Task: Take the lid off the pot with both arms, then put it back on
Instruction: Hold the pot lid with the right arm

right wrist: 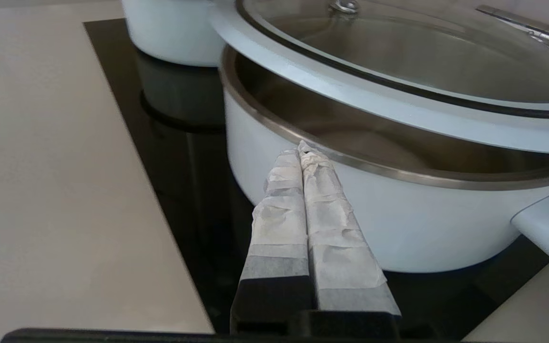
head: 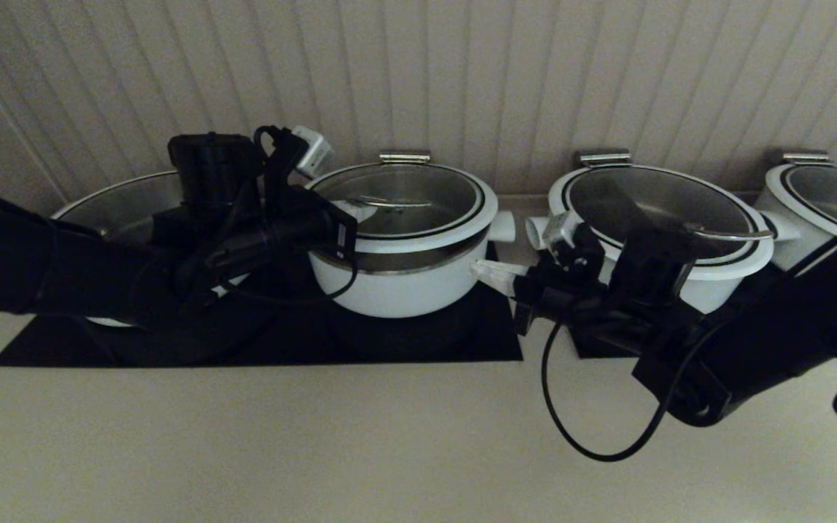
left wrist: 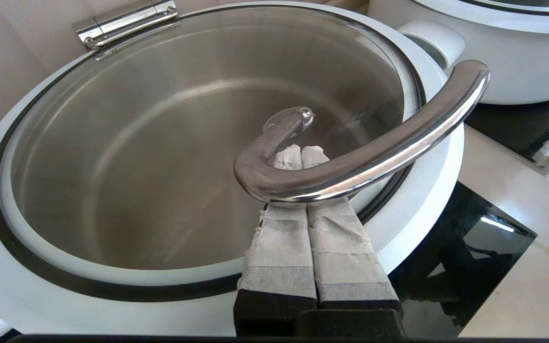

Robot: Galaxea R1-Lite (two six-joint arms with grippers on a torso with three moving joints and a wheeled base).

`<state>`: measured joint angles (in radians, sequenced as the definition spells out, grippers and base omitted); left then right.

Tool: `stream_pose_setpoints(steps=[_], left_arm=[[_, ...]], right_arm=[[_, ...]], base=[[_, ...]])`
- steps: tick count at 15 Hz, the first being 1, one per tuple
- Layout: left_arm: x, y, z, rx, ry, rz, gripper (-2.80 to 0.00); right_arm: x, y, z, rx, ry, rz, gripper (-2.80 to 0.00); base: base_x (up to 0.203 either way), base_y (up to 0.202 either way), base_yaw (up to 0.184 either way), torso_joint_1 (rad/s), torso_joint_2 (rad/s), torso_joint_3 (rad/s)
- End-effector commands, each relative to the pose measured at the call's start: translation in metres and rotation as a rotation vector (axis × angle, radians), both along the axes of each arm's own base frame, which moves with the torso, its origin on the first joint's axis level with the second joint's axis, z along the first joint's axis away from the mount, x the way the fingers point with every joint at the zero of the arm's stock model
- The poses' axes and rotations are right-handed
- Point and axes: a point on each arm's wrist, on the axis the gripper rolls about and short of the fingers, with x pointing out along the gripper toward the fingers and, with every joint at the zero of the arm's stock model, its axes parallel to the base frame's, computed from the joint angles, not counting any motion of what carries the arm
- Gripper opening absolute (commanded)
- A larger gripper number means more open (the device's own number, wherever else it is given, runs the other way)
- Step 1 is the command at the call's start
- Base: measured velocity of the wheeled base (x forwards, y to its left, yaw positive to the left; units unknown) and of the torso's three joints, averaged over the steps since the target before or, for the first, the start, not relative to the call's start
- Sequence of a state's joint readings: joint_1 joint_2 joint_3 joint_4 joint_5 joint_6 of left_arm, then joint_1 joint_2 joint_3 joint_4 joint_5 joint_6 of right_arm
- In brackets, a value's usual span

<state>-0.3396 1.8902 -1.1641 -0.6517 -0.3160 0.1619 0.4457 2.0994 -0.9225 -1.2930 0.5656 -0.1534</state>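
Cable from my right arm droops nearest in the head view; beyond it my right gripper (head: 495, 276) points at the pot (head: 397, 287) on the black hob (head: 491, 341), the lid (head: 404, 203) raised above the rim. From the left wrist, my left gripper (left wrist: 298, 157), fingers pressed together, is hooked under the steel handle (left wrist: 365, 152), not pinching it. From the right wrist, closed fingers (right wrist: 303, 190) sit just below the gap. Glass and steel (heavy, slippery, breakable): support handle and white rim.

White-rimmed glass lid (head: 407, 200) raised, tilted above white pot (head: 397, 280).
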Motion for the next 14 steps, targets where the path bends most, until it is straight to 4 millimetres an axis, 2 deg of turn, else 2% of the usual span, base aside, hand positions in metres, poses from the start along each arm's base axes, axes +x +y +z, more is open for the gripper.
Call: stream_pose_setpoints(steps=[1,9,14], left_arm=[[0.002,0.000,0.002,-0.005,-0.011,-0.001,-2.80],[0.007,-0.002,0.003,-0.007,-0.019,-0.001,-2.80],[0.005,0.001,0.000,0.004,-0.013,0.009,-2.80]], right_arm=[[0.009,0.004,-0.005,0.004,-0.010,-0.007,-2.80],[0.037,0.015,0.002,0.053,-0.079,-0.093,-2.80],[0.041,0.017,0.008,0.067,-0.100,-0.103,-2.80]], base=[[0.000,0.000,0.000,0.000,0.00,0.000],[0.000,0.000,0.000,0.000,0.00,0.000],[0.000,0.000,0.000,0.000,0.00,0.000]])
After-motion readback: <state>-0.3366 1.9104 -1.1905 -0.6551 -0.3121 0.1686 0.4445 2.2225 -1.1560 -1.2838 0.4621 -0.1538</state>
